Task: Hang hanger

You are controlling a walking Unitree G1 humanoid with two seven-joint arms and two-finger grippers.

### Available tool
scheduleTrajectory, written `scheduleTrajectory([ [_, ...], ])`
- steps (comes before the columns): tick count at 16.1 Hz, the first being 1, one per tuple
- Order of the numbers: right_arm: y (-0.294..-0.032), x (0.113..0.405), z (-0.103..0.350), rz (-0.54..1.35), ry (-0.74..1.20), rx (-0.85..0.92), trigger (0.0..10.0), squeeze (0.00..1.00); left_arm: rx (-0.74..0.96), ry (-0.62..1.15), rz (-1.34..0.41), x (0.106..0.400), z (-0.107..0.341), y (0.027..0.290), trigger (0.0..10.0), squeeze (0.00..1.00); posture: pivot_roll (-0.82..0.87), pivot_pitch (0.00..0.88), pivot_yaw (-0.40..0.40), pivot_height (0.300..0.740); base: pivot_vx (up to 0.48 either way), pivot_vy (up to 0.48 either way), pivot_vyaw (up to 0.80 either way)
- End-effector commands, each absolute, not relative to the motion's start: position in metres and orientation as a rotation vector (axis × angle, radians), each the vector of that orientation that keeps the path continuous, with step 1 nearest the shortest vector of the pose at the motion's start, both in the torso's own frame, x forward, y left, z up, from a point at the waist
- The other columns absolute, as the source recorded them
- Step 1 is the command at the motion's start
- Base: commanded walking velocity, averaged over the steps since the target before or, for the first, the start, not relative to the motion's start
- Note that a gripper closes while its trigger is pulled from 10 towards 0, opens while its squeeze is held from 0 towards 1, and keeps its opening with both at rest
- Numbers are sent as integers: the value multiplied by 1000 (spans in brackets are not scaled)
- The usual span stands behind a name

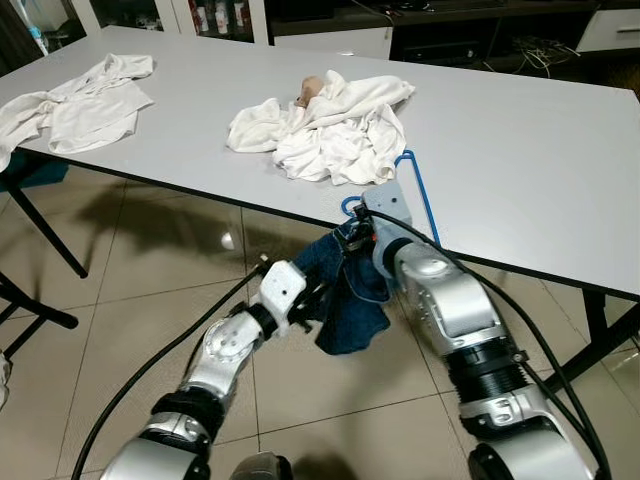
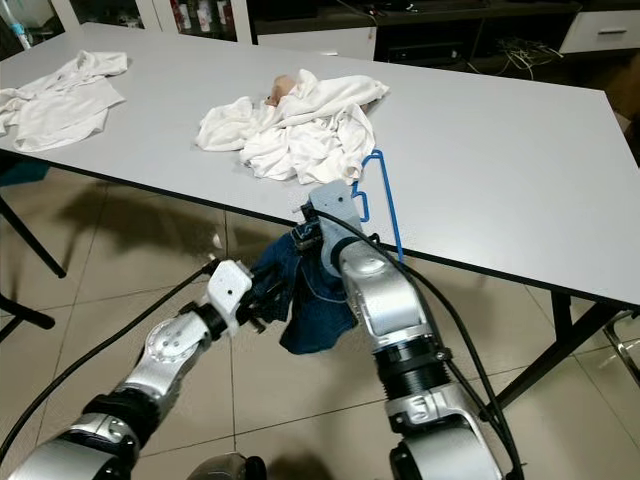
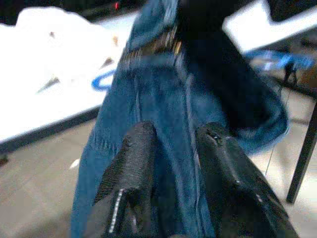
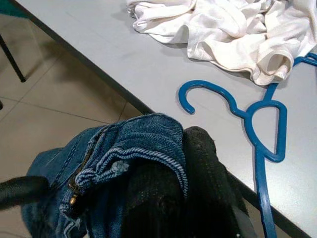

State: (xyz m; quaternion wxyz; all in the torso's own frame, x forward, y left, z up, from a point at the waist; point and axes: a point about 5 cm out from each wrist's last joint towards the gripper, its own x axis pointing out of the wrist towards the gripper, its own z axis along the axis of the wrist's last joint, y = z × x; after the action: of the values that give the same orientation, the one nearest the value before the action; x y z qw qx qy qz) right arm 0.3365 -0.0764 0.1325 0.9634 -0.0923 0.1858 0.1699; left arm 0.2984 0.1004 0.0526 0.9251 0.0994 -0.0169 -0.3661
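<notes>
The blue plastic hanger (image 4: 257,129) lies flat at the grey table's (image 1: 520,150) near edge, hook toward the edge, partly under crumpled white clothes (image 1: 330,125). Blue jeans (image 1: 350,300) hang just below the edge.

1. My arms (image 1: 455,300) are polished silver metal.
2. The jeans (image 4: 133,148) are coarse stitched blue denim.
3. The hanger (image 4: 257,124) is smooth blue plastic.
4. The table (image 1: 520,150) is matt grey; the floor (image 1: 150,250) is glossy tile.

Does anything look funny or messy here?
Yes. The jeans dangle off the table edge, pinched by the right gripper, not on the hanger. That hanger lies flat on the table, partly under a crumpled white cloth.
</notes>
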Motion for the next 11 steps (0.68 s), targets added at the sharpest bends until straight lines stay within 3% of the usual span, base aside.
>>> scheduleTrajectory([
  [1,-78,343,143,302,332,-174,10000,0,188,-53,-748,297,54,104,10000,1000,-15,0,76,740,0,0,0],
  [7,-97,359,156,127,315,55,10000,0,179,-65,-767,288,49,111,10000,1000,-1,0,74,740,0,0,0],
  [11,-100,363,165,96,319,203,10000,0,237,-77,-669,291,49,119,10000,1000,-5,0,75,740,0,0,0],
])
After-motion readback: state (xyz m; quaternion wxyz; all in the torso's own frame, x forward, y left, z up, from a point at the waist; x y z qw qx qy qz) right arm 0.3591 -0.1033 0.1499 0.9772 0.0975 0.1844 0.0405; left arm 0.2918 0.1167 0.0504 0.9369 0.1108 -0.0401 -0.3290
